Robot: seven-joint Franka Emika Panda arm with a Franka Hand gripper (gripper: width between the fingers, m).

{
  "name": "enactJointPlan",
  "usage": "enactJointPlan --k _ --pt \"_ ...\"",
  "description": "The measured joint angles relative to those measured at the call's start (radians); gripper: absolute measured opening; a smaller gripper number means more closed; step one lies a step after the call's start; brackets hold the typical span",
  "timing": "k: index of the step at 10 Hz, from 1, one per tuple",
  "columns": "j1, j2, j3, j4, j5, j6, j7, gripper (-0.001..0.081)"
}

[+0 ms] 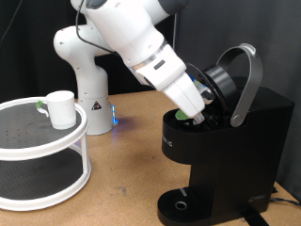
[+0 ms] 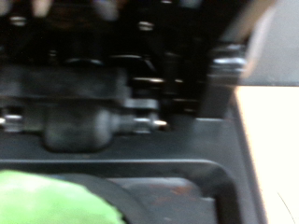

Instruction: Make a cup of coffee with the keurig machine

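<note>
Black keurig (image 1: 226,132) stands lid-up; my gripper (image 1: 195,111) sits in its chamber over a green pod (image 2: 47,198). I can't tell its jaw width. Cup (image 1: 60,108) waits on the white rack (image 1: 47,141).

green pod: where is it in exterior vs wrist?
Exterior view: green pod sits in the open top of the keurig machine, right at the end effector tip.
Wrist view: blurred green pod in the corner.
Shared landmark: the machine's black pod chamber rim.
</note>
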Motion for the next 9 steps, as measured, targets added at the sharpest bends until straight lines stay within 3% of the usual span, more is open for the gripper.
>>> enactJointPlan --k 4,9 --pt "-0.004 0.053 -0.006 0.058 0.014 -0.015 0.011 0.0803" --pt "-0.005 0.060 -0.002 0.079 0.041 -0.038 -0.008 0.0803"
